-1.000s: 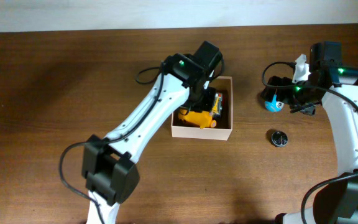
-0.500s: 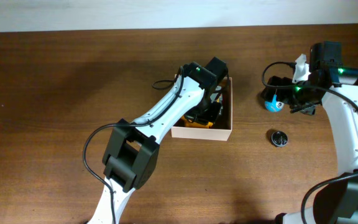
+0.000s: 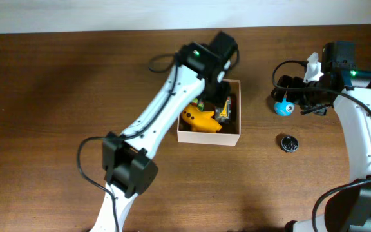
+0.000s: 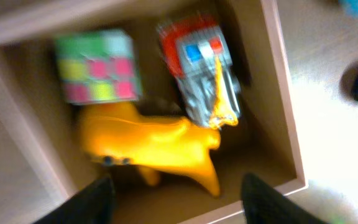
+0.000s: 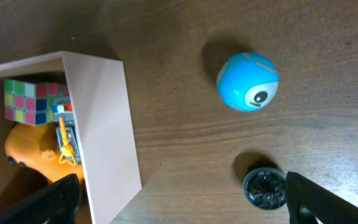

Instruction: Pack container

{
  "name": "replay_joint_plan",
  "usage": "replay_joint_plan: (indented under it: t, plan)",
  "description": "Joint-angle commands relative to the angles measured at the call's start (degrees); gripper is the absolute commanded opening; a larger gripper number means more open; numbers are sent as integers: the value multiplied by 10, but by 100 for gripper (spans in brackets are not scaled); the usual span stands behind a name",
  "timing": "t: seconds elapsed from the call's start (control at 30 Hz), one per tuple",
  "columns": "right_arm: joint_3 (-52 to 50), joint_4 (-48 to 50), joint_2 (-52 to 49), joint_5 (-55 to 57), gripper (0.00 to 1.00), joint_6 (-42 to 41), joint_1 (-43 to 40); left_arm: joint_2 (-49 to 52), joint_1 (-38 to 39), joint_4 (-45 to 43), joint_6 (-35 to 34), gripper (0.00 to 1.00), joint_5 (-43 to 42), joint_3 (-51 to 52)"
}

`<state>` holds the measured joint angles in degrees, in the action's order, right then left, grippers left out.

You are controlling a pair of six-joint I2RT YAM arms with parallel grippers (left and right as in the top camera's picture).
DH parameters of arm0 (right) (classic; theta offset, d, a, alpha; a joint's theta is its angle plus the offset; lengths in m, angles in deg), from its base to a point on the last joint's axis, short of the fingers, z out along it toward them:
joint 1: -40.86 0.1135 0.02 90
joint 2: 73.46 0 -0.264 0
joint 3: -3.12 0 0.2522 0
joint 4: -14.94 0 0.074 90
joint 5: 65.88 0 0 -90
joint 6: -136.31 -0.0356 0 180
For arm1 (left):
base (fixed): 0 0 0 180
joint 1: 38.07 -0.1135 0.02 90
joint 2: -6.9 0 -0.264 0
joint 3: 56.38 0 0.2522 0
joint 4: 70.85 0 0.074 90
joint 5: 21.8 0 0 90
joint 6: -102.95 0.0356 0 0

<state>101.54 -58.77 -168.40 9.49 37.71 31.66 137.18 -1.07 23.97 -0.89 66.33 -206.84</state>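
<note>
The container (image 3: 208, 137) sits mid-table, white-walled and tan inside (image 4: 284, 112). In it lie a yellow toy animal (image 4: 154, 140), a pastel puzzle cube (image 4: 98, 67) and a red-and-grey toy vehicle (image 4: 204, 68). My left gripper (image 4: 178, 200) hovers over the container's inside, open, both fingers clear of the yellow toy (image 3: 200, 120). My right gripper (image 5: 179, 200) hangs open to the right of the container wall (image 5: 107, 124), above bare wood. A blue ball (image 5: 248, 81) with an eye mark rests just beyond it.
A black round disc (image 5: 265, 187) lies on the table close to my right finger, in front of the blue ball (image 3: 283, 107). The same disc (image 3: 290, 142) sits right of the container. Dark wooden tabletop spreads to the left.
My left gripper has opened and let go of the yellow toy, which now lies in the container. The left arm has pulled back toward the far side. The right arm has barely moved.
</note>
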Motion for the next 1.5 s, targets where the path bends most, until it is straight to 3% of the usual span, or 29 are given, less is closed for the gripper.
replay_joint_plan:
  t: [0.0,0.13,0.5,0.6,0.9,1.17,1.37,1.47]
  plan:
    - [12,4,-1,35,99,2,-3,-26,-26,10,9,70,58,-42]
    - [12,8,-13,110,99,-13,-3,-26,-65,11,29,72,62,-46]
    - [12,65,-123,115,100,-13,-2,-26,-157,47,39,75,59,-46]
    - [12,77,-155,114,90,-13,-2,-26,-177,62,46,76,63,-46]
    - [12,144,-212,111,81,-13,-2,-26,-225,84,46,80,62,-46]
    - [7,138,-223,102,80,-13,-2,-27,-244,97,46,81,62,-46]
    - [8,137,-232,101,58,-13,-2,-48,-281,98,46,81,63,-46]
    - [13,127,-220,102,53,-13,-2,-76,-314,109,46,82,80,-46]
